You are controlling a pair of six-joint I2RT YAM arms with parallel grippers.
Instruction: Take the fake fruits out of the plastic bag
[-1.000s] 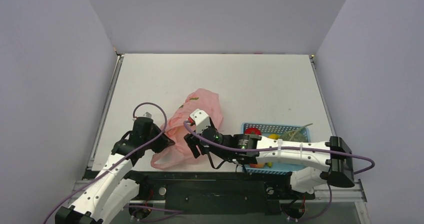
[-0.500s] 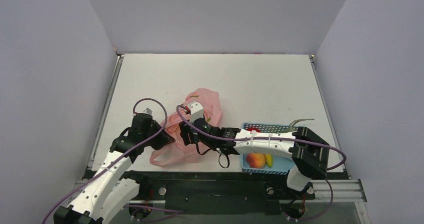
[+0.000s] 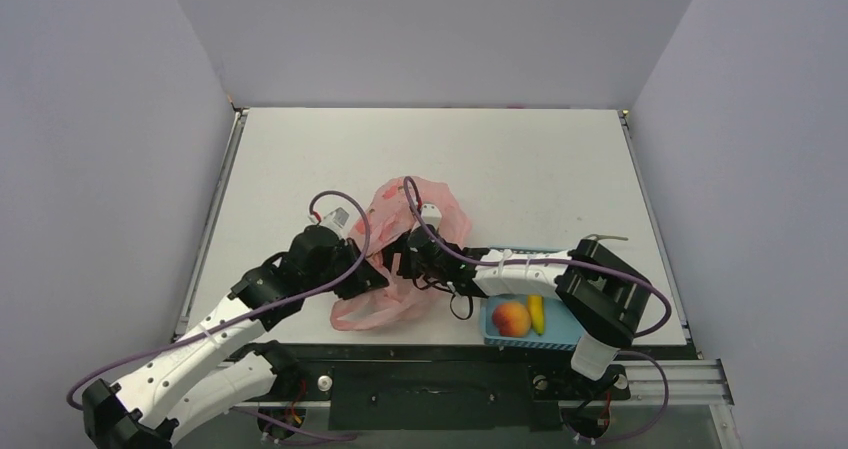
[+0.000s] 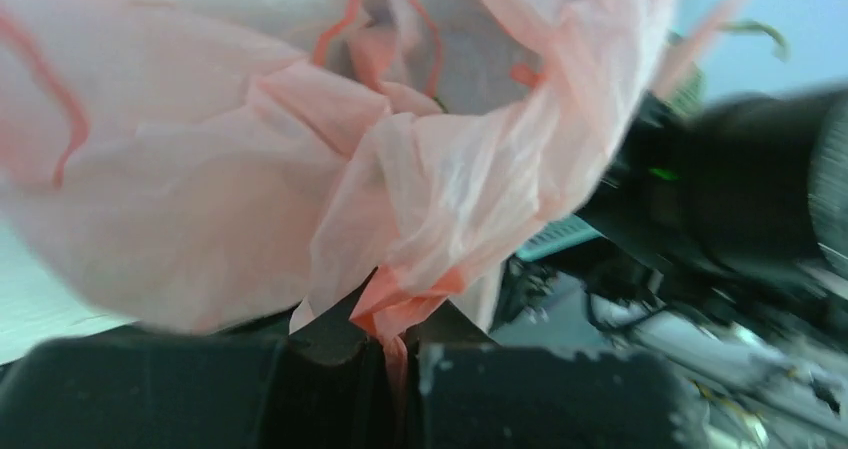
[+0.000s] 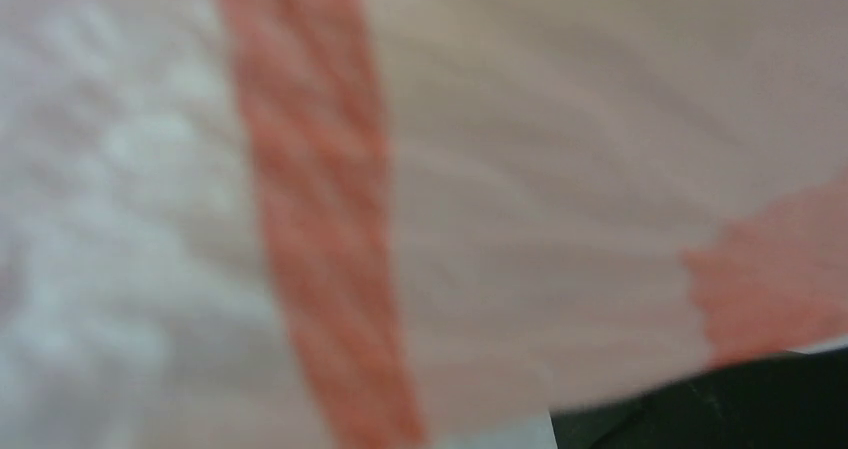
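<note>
The plastic bag (image 3: 445, 214) lies crumpled on the counter (image 3: 520, 159), toward the counter's near edge. The left claw (image 3: 372, 281) is closed tight on a fold at the bag's left side. In the left wrist view a twist of pink film is pinched between the dark fingers (image 4: 550, 399). The right claw (image 3: 402, 261) is pushed against the bag from the right. Its wrist view is filled by blurred pink film, so it cannot be told how far that claw is open. Just to the right of the bag a blue basket (image 3: 530, 341) is set, and a peach (image 3: 511, 318) and a banana (image 3: 537, 314) are seen in it side by side. What the bag contains cannot be made out.
</note>
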